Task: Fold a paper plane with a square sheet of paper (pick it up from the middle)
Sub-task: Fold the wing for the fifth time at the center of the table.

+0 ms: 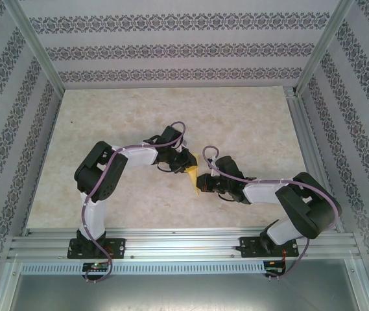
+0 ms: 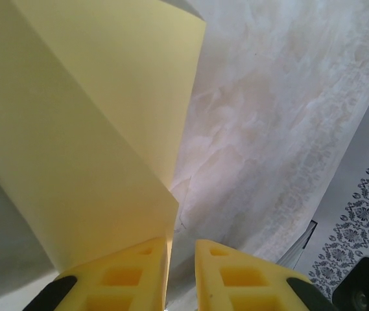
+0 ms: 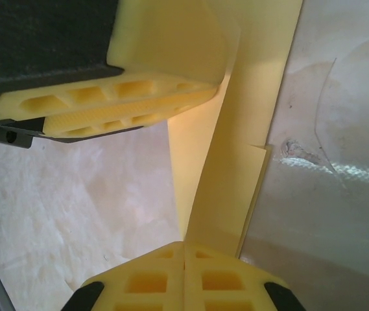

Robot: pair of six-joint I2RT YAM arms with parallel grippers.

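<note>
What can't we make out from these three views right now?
1. Top view: the paper is tiny and mostly covered by the left hand and right hand; its folds are unreadable.
2. Left wrist view: the paper runs off the top and left edges, so its full outline is cut off.
3. Right wrist view: the left hand covers the paper's upper left part; the frame's top edge cuts off the rest.

A lab test booth (aluminium frame (image 1: 184, 243), wallpapered walls (image 1: 171, 48)).
</note>
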